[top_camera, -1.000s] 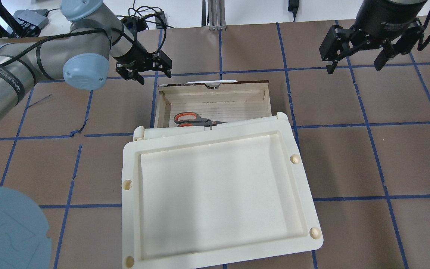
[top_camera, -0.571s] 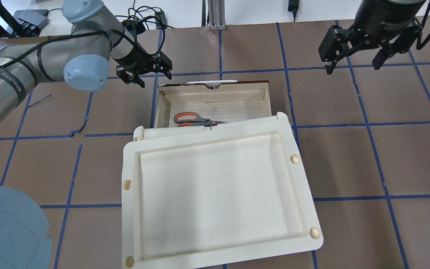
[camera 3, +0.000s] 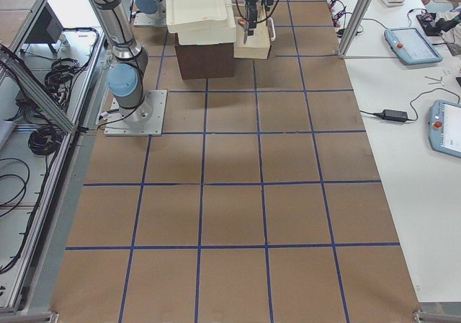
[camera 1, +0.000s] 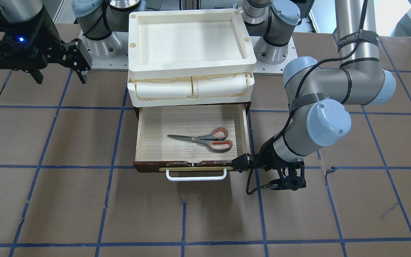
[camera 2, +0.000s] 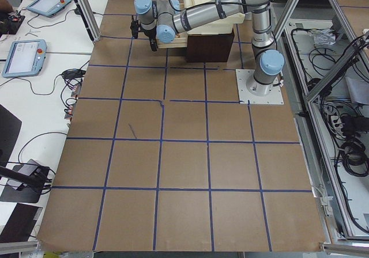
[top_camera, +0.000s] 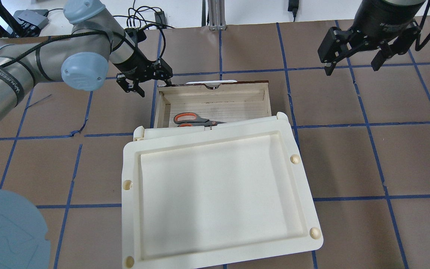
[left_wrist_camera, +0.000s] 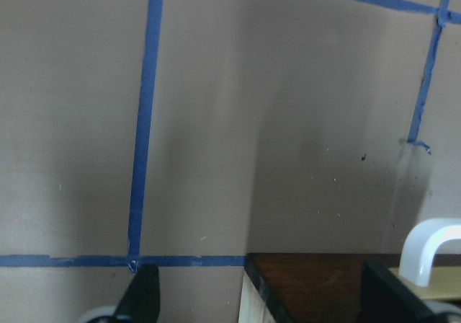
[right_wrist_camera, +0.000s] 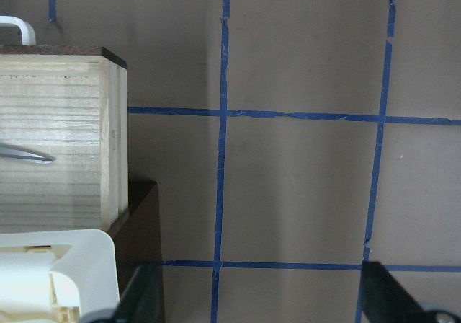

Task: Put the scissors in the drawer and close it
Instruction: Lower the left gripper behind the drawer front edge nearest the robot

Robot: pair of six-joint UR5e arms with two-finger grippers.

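Observation:
The scissors lie flat in the open drawer, handles toward my left arm's side; they also show in the overhead view. The drawer is pulled out, with its white bar handle on the front. My left gripper is open and empty, low at the drawer's front left corner. In the left wrist view the dark drawer front sits between the jaws, and the handle is at the right edge. My right gripper is open and empty, well above the table and off to the drawer's right.
Cream plastic trays are stacked on the dark brown cabinet above the drawer and hide its back part from overhead. The brown table has blue tape lines. The arm bases stand behind the trays.
My left gripper has moved down and closer to the drawer's front left corner. My right gripper has not moved. The scissors and the drawer have not moved.

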